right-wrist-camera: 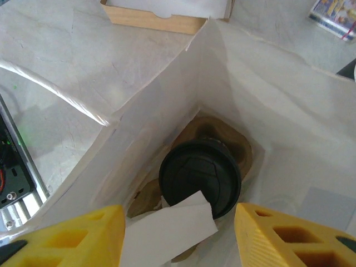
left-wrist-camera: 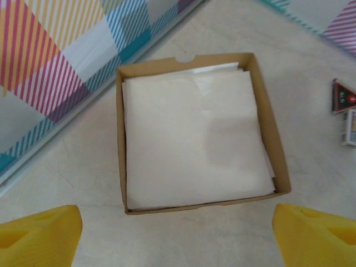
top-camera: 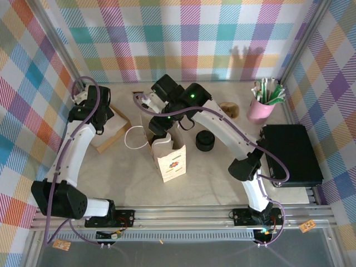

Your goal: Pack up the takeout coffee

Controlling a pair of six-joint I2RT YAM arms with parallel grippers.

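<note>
Deep inside a white paper bag (right-wrist-camera: pixel 267 100) stands the takeout coffee (right-wrist-camera: pixel 200 177), seen from above as a round black lid, seated in a brown pulp carrier (right-wrist-camera: pixel 239 147). My right gripper (right-wrist-camera: pixel 178 239) hovers open over the bag's mouth, its yellow fingers (right-wrist-camera: pixel 83 239) either side. Between them a white napkin (right-wrist-camera: pixel 167 231) lies loose, its corner over the lid. From above, the bag (top-camera: pixel 169 158) stands mid-table with the right gripper (top-camera: pixel 160 127) at its top. My left gripper (left-wrist-camera: pixel 178 239) is open and holds nothing, just short of a cardboard box (left-wrist-camera: pixel 119 139) of napkins.
A black stack of lids (top-camera: pixel 204 141) sits right of the bag. A pink cup of straws (top-camera: pixel 261 105) and a black case (top-camera: pixel 292 154) stand at the right. The napkin box (top-camera: pixel 111 136) is left of the bag, beside the bag's handle loop (top-camera: pixel 133 138). Small packets (left-wrist-camera: pixel 345 105) lie near it.
</note>
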